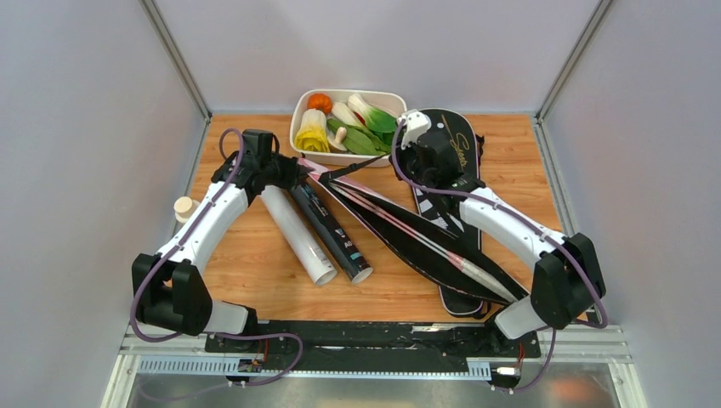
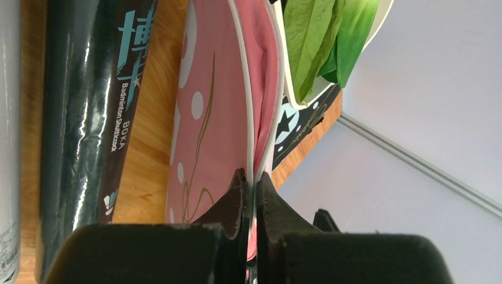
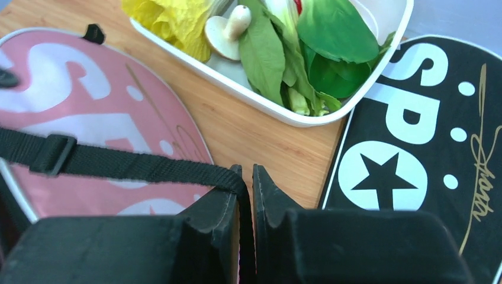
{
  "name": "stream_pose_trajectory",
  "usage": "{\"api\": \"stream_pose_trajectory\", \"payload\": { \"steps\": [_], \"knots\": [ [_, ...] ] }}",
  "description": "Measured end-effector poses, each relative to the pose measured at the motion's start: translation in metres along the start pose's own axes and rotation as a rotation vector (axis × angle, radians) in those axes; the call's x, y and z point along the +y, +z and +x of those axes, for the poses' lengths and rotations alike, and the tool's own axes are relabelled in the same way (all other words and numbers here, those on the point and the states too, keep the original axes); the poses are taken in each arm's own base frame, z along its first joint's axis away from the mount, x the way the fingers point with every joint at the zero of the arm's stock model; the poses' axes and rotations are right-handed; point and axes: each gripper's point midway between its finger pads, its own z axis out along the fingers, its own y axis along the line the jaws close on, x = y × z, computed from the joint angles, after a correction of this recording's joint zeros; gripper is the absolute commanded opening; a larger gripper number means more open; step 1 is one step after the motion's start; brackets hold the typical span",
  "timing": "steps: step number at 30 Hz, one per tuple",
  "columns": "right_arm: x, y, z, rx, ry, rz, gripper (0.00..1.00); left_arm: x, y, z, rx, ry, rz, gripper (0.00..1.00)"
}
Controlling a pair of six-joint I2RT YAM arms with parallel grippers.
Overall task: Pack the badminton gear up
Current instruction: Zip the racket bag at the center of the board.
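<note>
Pink cover: the pink "SPORT" cover [image 2: 207,118] sits mid-table, running from just below the tray at 12 o'clock down toward 5 o'clock. I hold it at two points, I judge to keep it taut while its mouth is worked.
Left claw: my left claw [image 2: 251,183] is clamped on the cover's white-piped rim at its 10 o'clock end, tipping that edge up off the wood.
Right claw: my right claw [image 3: 245,174] has its jaws nearly together with the black strap [image 3: 118,161] running between them. As far as I can see it grips the strap, drawing it toward 1 o'clock against the left claw's hold.
Handle: a pale handle [image 1: 485,276] shows at the cover's 5 o'clock end, so a racquet seems partly inside.
Black cover: the black cover [image 3: 414,148] lies flat at 2 o'clock under my right arm, not gripped.
Tubes: the white tube [image 1: 298,234] and black tube [image 1: 333,231] lie side by side at 9 o'clock of the pink cover, out of the working line.
Shuttlecocks: I can see none.
Not mine to pack: the vegetable tray [image 3: 237,87] is at 12 o'clock, and a small bottle [image 1: 183,206] is at the table's [image 1: 246,280] 9 o'clock edge.
Stage: early, I judge, with the tubes and black cover lying loose.
</note>
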Motion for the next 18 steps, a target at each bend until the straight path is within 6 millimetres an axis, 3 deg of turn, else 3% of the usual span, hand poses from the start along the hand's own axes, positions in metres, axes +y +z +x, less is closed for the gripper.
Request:
{"api": "stream_pose_trajectory", "payload": {
  "steps": [3, 6, 11, 14, 18],
  "knots": [
    [-0.011, 0.014, 0.009, 0.018, 0.058, 0.023, 0.24, 0.001, 0.000, 0.001, 0.001, 0.005, 0.012, 0.00],
    [-0.019, 0.035, 0.037, 0.096, 0.102, 0.033, 0.33, 0.000, 0.000, 0.002, 0.002, 0.009, 0.024, 0.00],
    [-0.007, 0.048, 0.076, 0.237, 0.160, -0.026, 0.54, 0.001, 0.000, 0.002, -0.002, 0.010, 0.025, 0.00],
    [0.000, 0.044, 0.071, 0.246, 0.205, -0.051, 0.64, 0.001, -0.001, 0.001, -0.005, 0.009, 0.026, 0.00],
    [0.008, 0.021, 0.037, 0.190, 0.273, -0.074, 0.66, 0.004, 0.000, 0.001, -0.007, 0.005, 0.021, 0.00]
  ]
}}
